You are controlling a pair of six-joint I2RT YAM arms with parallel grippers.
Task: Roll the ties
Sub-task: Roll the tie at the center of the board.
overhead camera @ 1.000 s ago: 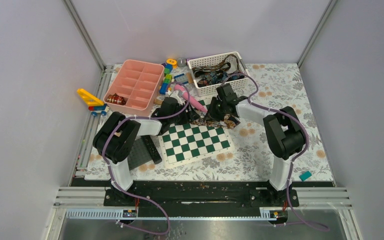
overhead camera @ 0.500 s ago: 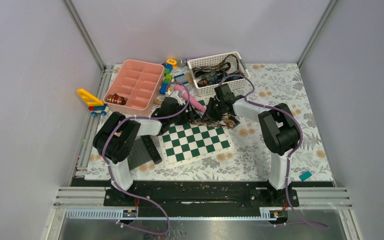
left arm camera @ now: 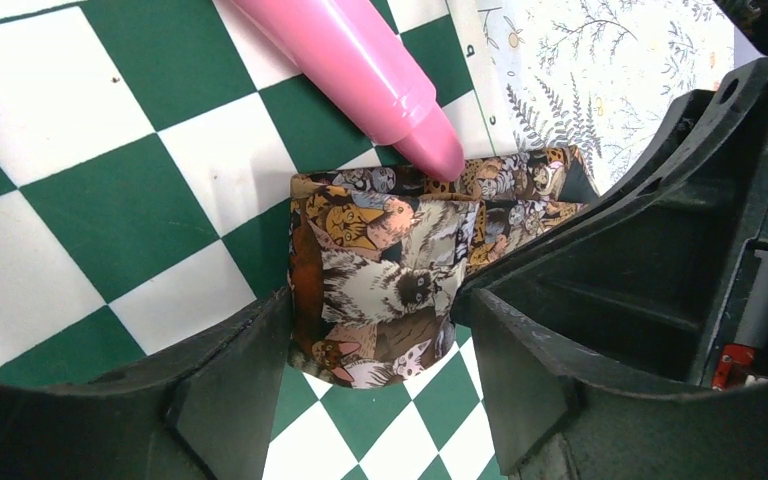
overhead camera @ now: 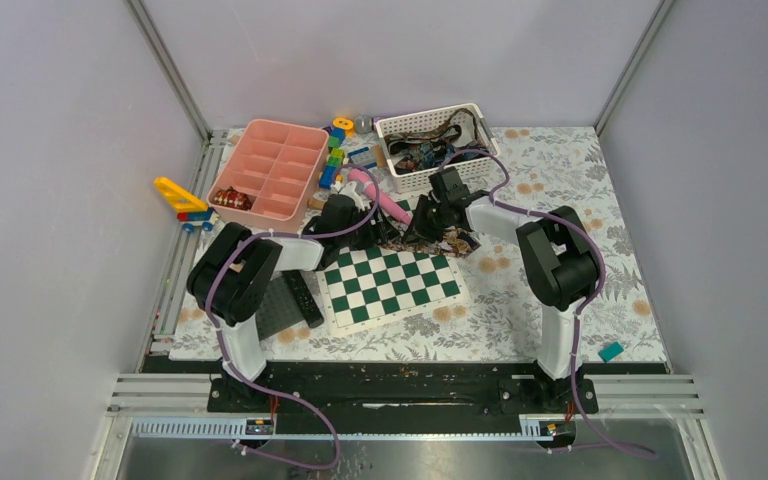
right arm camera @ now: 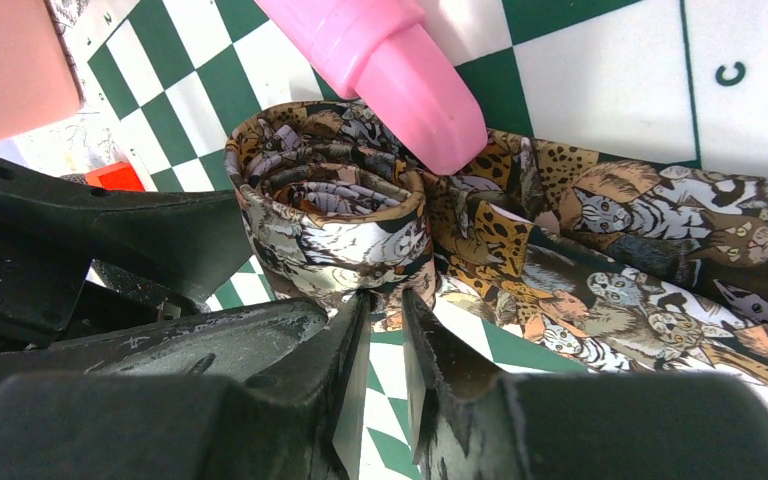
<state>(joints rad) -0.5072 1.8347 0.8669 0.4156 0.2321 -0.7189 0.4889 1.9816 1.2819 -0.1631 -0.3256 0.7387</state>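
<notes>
Currently grips the rolled end of the tie across its sides with the left hand, coil lying on its side on the chessboard. Pinches the coil's outer wrap with the right hand, nearly clenched. Pink tube tip just beside coil.

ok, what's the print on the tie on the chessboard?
The tie has a cat print in brown, tan, white and black; clearest in the right wrist view.

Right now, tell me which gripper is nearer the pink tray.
Left. The left gripper is at the rolled tie on the side toward the pink tray; the right gripper is at the tie's far side.
</notes>
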